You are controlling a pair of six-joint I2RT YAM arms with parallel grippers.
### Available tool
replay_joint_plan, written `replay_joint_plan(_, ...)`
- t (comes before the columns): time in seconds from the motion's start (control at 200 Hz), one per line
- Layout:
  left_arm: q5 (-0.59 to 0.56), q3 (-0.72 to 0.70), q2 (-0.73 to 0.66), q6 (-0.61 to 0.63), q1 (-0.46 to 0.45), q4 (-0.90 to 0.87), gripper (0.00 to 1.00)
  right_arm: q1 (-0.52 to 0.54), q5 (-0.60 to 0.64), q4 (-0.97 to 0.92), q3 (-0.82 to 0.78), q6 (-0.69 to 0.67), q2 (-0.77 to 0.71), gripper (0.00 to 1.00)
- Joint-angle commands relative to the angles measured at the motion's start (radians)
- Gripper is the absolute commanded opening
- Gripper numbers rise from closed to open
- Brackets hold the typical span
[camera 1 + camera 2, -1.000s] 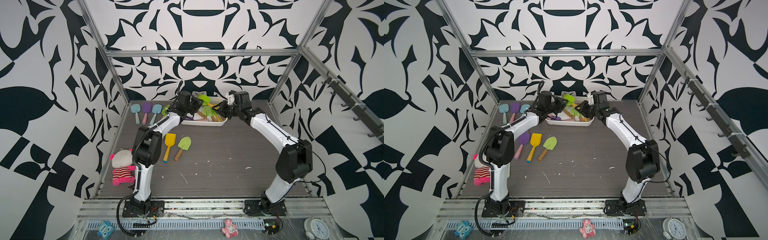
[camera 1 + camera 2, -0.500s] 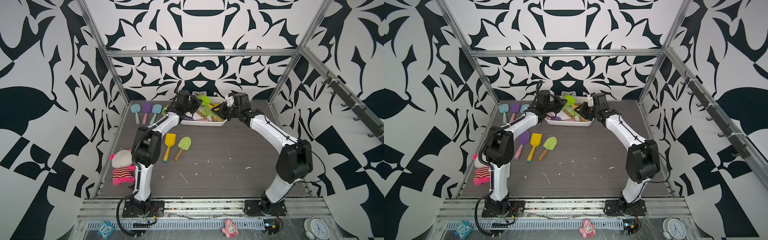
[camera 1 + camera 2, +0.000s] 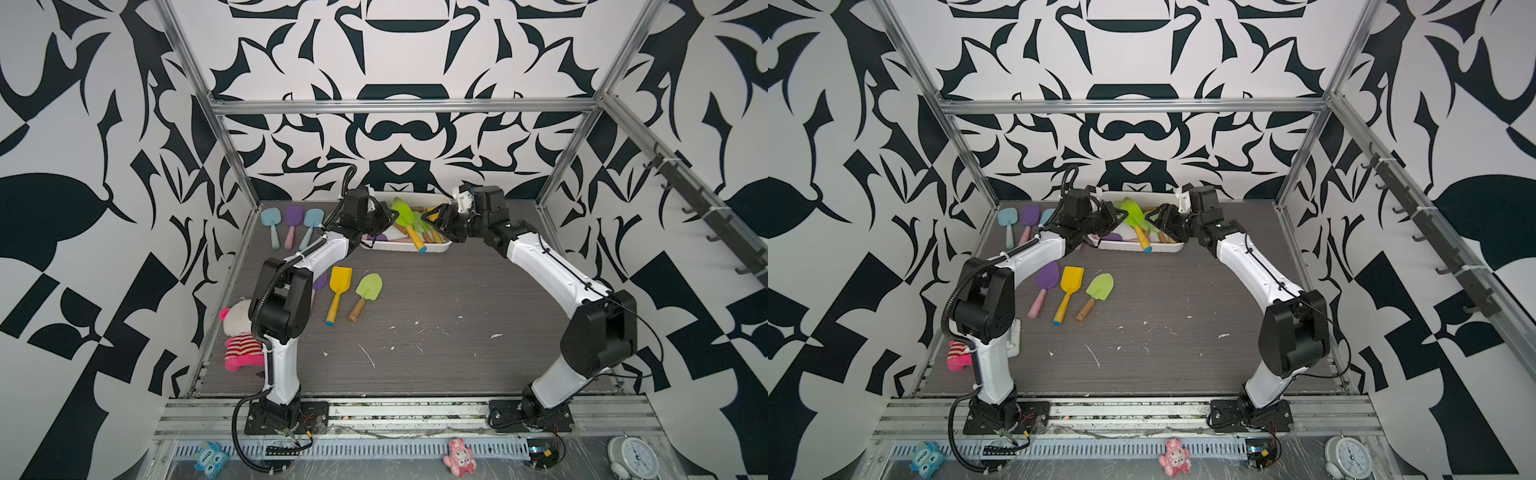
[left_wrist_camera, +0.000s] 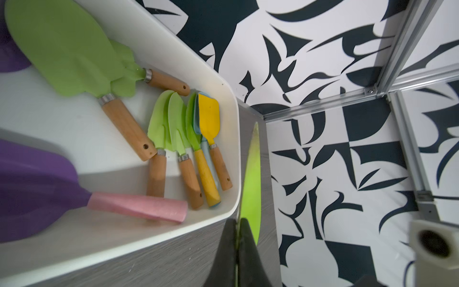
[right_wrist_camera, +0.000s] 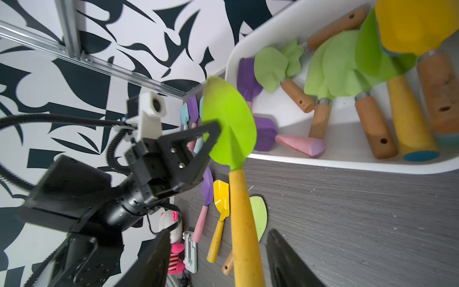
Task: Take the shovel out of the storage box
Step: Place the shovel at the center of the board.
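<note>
**Item 1.** Nearest me, well short of the storage box (image 3: 390, 248), on the front rail: a blue owl toy (image 3: 211, 456), a pink pig toy (image 3: 457, 457) and a white clock (image 3: 633, 455).

**Item 2.** Nearer than the box and off to its left: a plush doll (image 3: 239, 332) in a striped top, lying at the edge of the grey surface (image 3: 457, 332).

**Item 3.** A little short of the box, side by side with handles toward me: a purple shovel (image 3: 1047, 278), a yellow shovel (image 3: 1070, 286) and a green shovel (image 3: 1098, 291).

**Item 4.** The shovel (image 5: 229, 119), with a green blade, yellow handle and blue end cap. I see it held aloft, slanting over the box's near rim.
- The left fingers (image 4: 224, 256) are pressed together on the blade, pinching it.
- The right fingers (image 5: 285, 261) are spread, with the handle running between them. A gap is plain on one side. I cannot tell whether the other side touches.

**Item 5.** Inside the box: several green-bladed shovels (image 4: 173, 124) with wooden handles, one yellow-bladed shovel (image 4: 208, 114), and a purple-bladed shovel (image 4: 37, 186) with a pink handle.

**Item 6.** Left of the box, about level with it: a row of three shovels (image 3: 293, 216), blue, purple and blue.
</note>
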Motion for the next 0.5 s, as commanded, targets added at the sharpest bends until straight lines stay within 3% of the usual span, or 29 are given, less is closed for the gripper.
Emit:
replay_joint_plan(0.0, 0.086, -0.053, -0.082, 0.131, 0.002, -0.025, 0.0, -0.032, 0.023, -0.028, 0.0, -0.061, -0.069, 0.7)
replay_joint_plan(0.24, 0.203, -0.204, -0.172, 0.31, -0.012, -0.133, 0.0, -0.115, 0.012, -0.109, -0.004, -0.13, -0.115, 0.73)
replay_joint_plan(0.355, 0.21, -0.268, -0.193, 0.412, -0.039, -0.233, 0.0, -0.146, -0.002, -0.114, -0.02, -0.14, -0.132, 0.73)
replay_joint_plan(0.495, 0.186, -0.355, -0.203, 0.452, -0.057, -0.252, 0.0, -0.158, -0.013, -0.131, -0.022, -0.154, -0.134, 0.73)
